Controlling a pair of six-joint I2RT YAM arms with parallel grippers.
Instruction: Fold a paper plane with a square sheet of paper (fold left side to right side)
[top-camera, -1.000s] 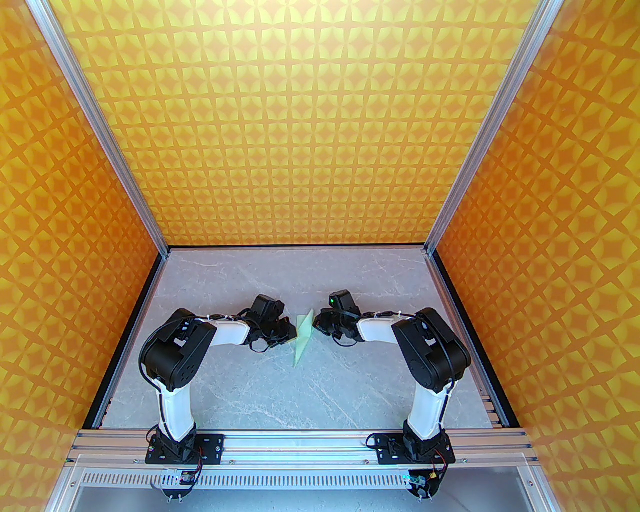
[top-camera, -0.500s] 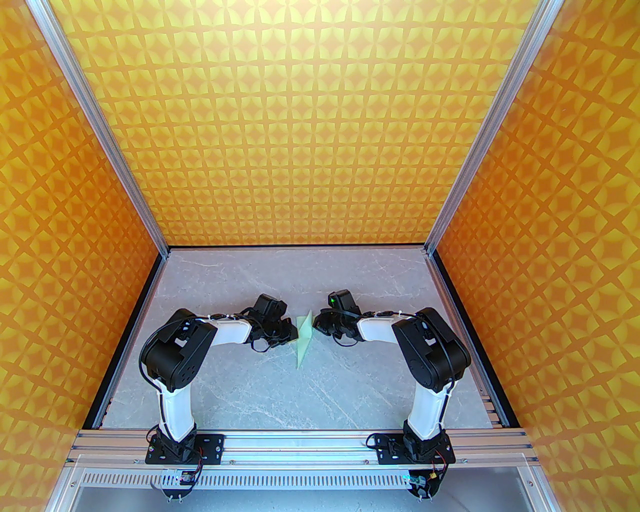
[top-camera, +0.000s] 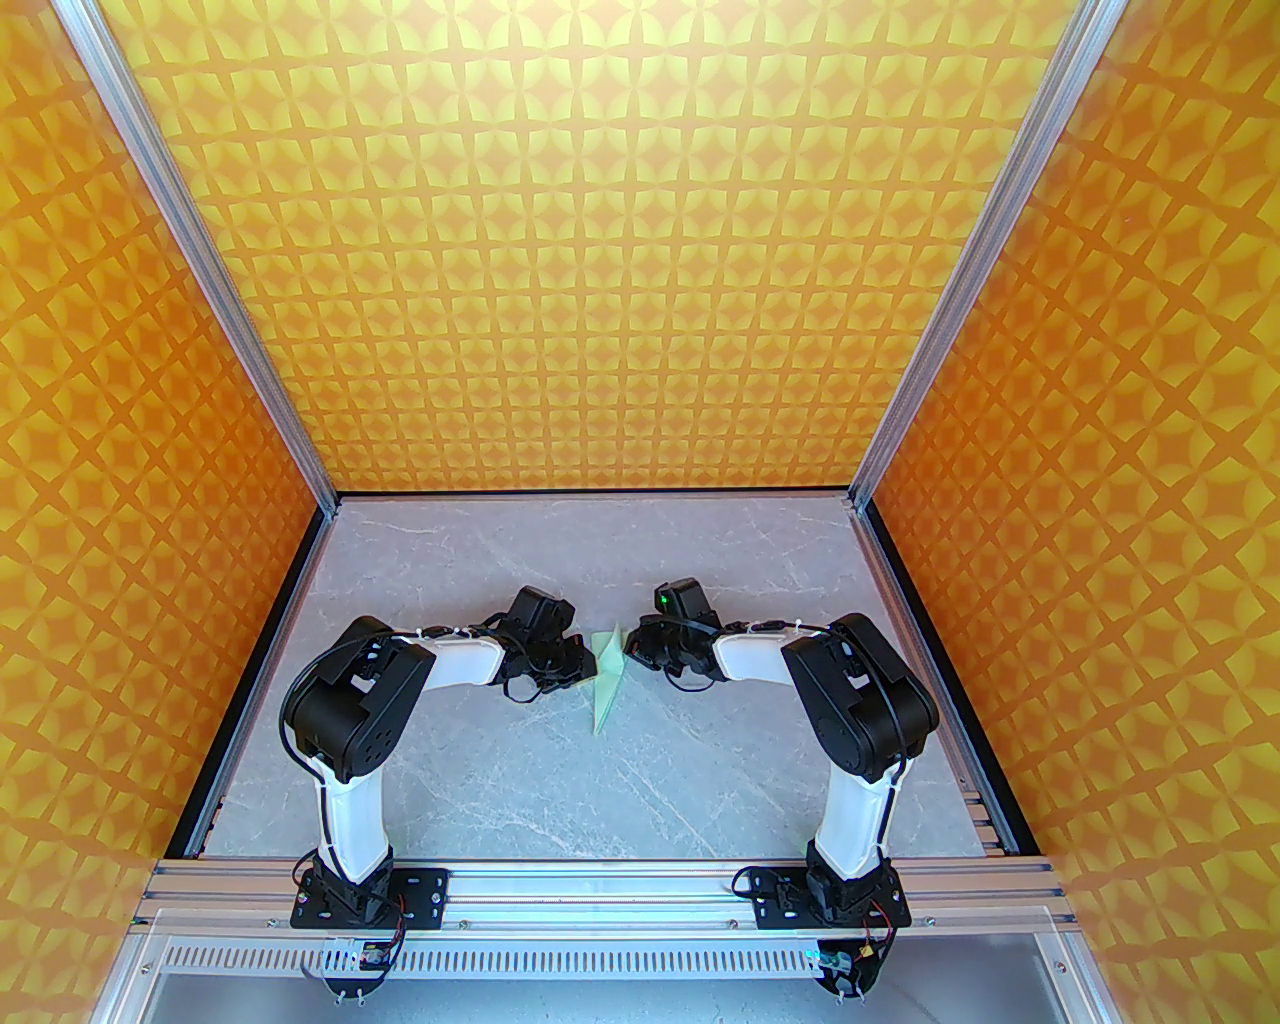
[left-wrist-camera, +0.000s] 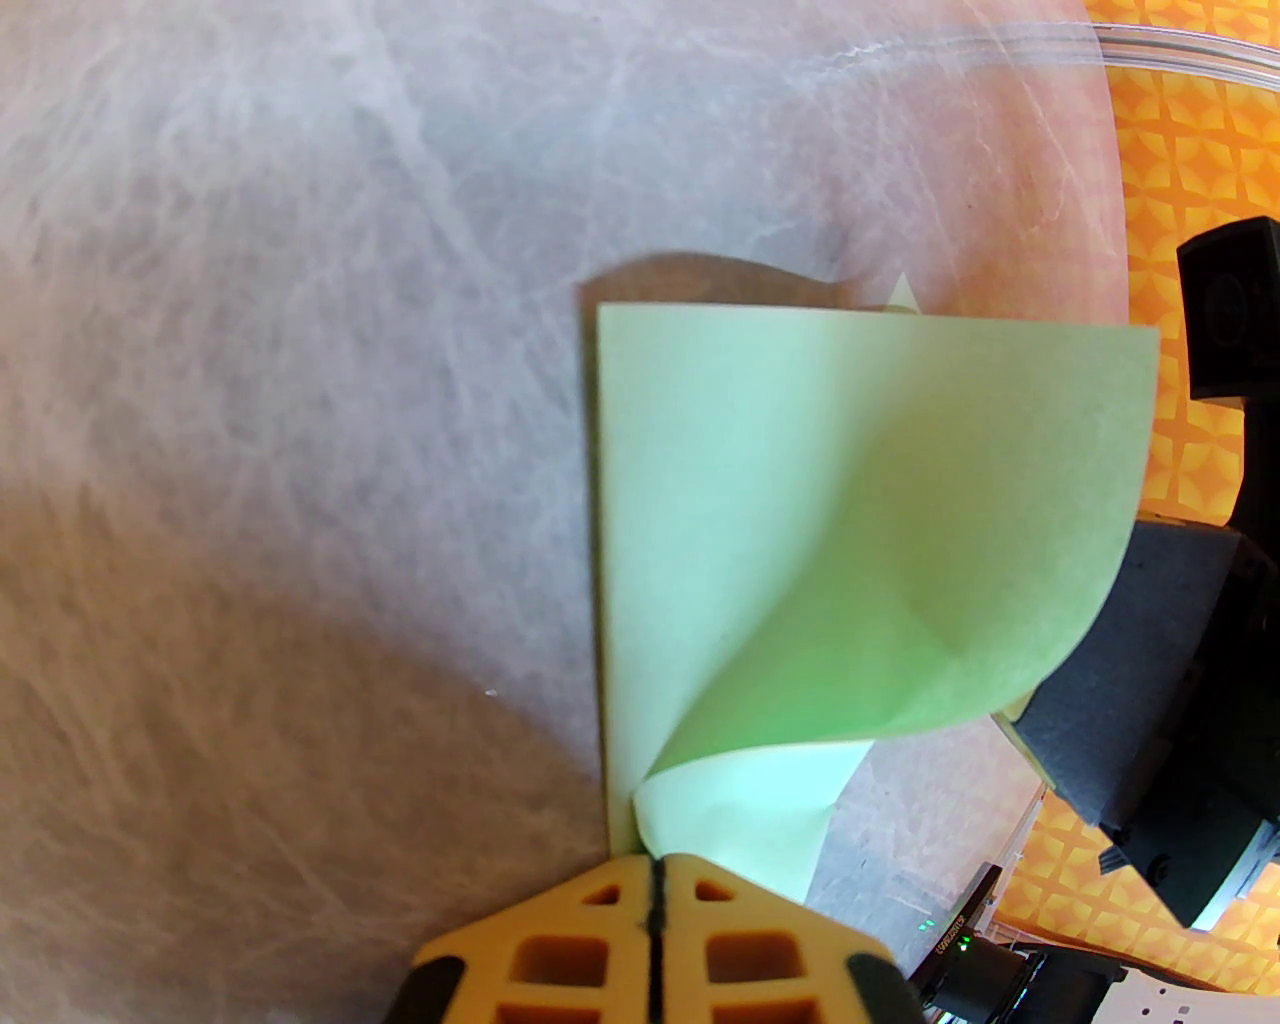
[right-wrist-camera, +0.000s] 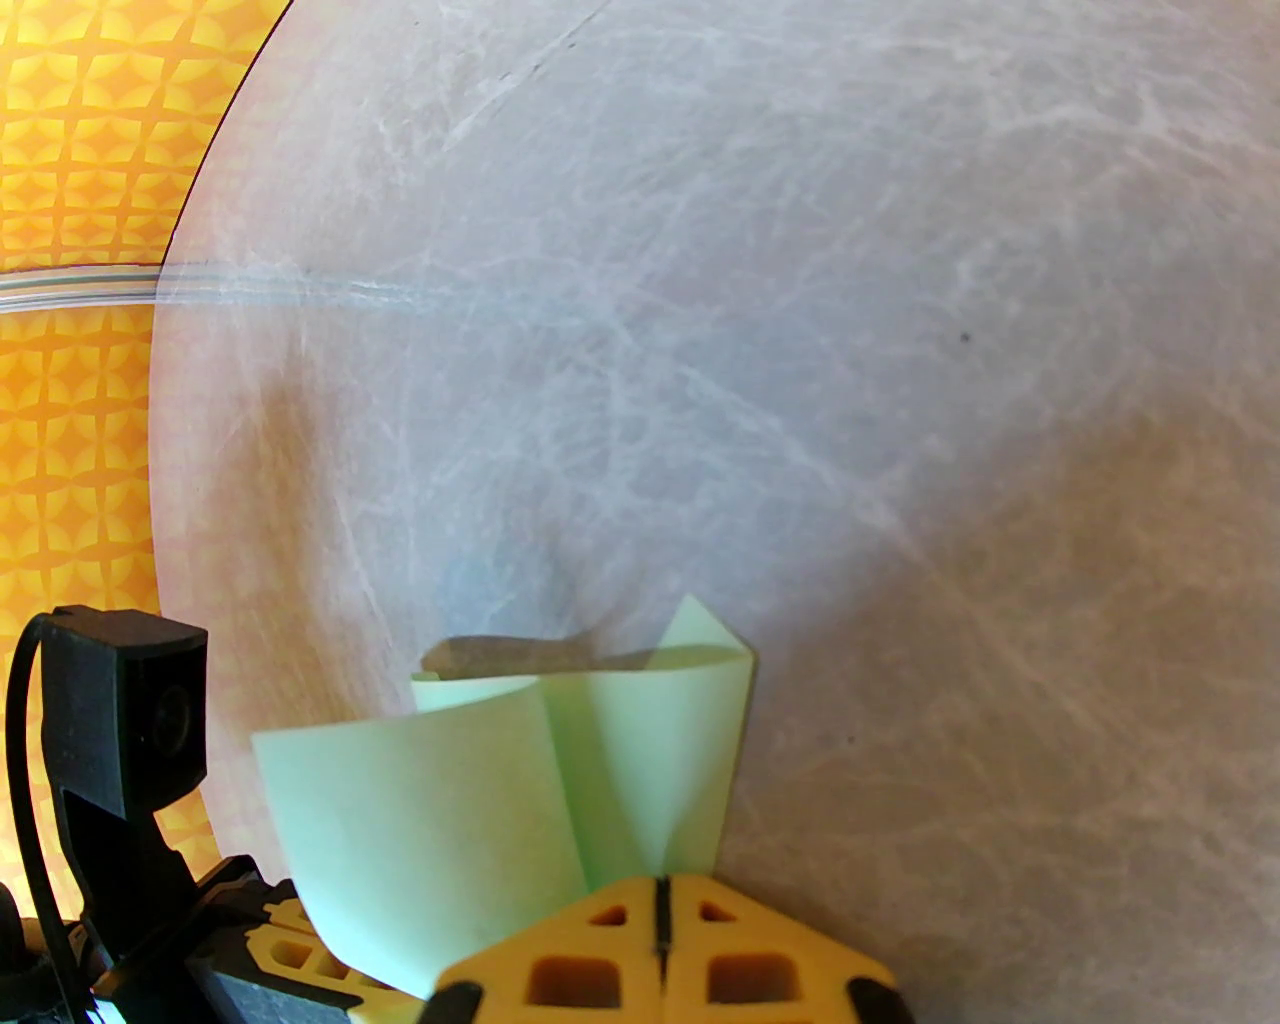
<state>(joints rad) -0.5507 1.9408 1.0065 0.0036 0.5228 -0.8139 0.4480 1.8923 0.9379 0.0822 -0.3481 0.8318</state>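
The square sheet of paper is pale mint green and stands curled up off the grey table between my two grippers. My left gripper is shut on its left side, and my right gripper is shut on its far right corner. In the left wrist view the yellow fingertips pinch one corner, and the sheet bends over toward the right gripper's dark body. In the right wrist view the shut fingertips hold the paper, which shows a crease and a rolled flap.
The grey marble table is walled by orange patterned panels on the left, the right and at the back. An aluminium rail carrying both arm bases runs along the near edge. The left arm's camera sits close beside the paper.
My left gripper has shifted slightly to the right with the paper's edge. The sheet has curled further over toward the right gripper. The right gripper has barely moved.
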